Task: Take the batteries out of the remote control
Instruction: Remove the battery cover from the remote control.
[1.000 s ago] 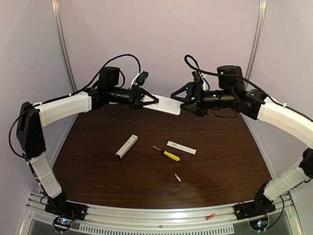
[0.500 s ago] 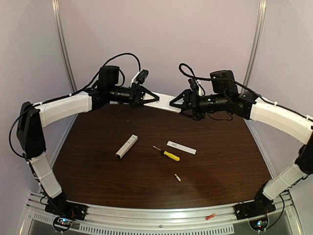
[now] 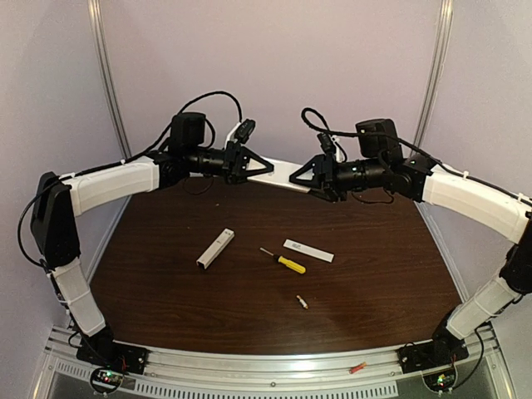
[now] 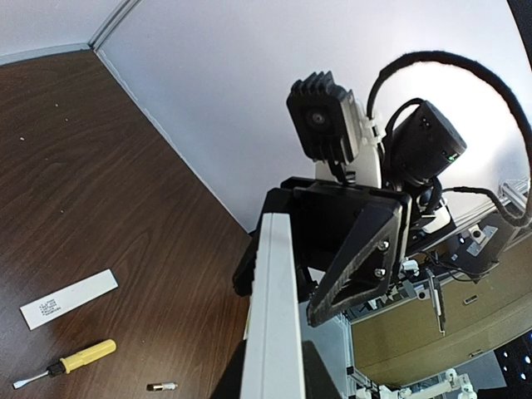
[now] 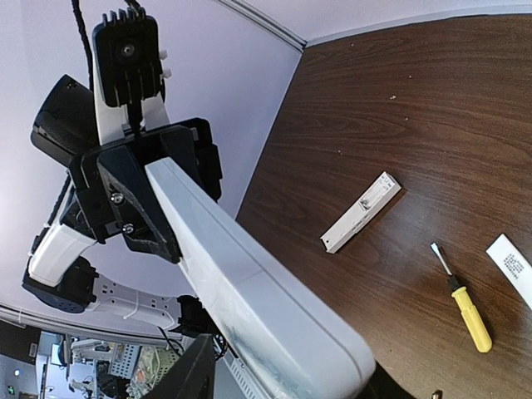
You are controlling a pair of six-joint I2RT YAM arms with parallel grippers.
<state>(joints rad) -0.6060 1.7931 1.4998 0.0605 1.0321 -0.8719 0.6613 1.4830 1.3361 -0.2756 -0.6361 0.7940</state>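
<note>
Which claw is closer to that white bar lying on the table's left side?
The left, probably: left gripper hangs above and behind the white bar; right gripper sits farther right, beyond the remote.

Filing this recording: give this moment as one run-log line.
left gripper: shut on remote control | right gripper: around its other end, grip unclear | one battery: lying on table

You see a dark wood-grain worktop (image 3: 382, 274) with a yellow-handled screwdriver (image 3: 283, 261) near its middle, metal tip pointing toward the far left. Just beyond its handle lies a flat white strip (image 3: 307, 250) with small print. Off to the screwdriver's left, a long white bar-shaped piece (image 3: 215, 248) lies at a slant.
</note>
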